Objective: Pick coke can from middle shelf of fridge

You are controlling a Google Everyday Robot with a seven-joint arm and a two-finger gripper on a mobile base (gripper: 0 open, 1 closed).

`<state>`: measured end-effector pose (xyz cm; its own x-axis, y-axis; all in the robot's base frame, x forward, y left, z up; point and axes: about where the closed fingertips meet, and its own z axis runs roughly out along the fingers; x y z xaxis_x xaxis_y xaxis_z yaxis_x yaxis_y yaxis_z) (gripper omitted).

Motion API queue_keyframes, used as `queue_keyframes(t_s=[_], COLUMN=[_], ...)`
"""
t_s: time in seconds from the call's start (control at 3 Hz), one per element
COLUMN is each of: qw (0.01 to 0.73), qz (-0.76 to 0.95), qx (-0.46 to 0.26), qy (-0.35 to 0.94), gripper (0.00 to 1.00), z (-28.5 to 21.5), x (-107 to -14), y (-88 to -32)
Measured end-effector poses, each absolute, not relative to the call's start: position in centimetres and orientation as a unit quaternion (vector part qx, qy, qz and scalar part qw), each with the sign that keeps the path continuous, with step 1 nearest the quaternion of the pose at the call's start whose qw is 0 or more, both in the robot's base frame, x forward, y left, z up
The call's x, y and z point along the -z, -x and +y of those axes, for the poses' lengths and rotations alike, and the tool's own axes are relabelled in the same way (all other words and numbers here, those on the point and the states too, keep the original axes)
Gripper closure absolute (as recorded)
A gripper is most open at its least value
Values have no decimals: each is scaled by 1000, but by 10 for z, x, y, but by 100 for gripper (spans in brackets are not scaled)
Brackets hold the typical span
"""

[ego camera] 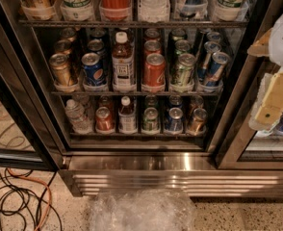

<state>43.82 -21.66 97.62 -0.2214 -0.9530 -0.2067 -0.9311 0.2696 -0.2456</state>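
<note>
Half-cropped jaws (right edge) sit well apart from coke can (154, 70).

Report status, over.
Claw at right edge, well apart from coke can. It stands upright, front of middle shelf, untouched. Tea bottle and green can flank it closely.

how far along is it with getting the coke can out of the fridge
Done: the fridge looks open, its racks exposed. In hand: the gripper hangs at the right edge, away from the middle shelf. Left: the coke can sits at the front of its lane, untouched, so reaching, grasping and lifting it out all remain.
</note>
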Motion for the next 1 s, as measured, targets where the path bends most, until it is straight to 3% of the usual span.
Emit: queue_keyframes(t_s=[0.67,1.0], qw=[190,242], qz=[789,820], qx=[22,-38], qy=[583,517], gripper=[0,0], z=[-218,-224], x=[-976,-949], y=[-435,-438])
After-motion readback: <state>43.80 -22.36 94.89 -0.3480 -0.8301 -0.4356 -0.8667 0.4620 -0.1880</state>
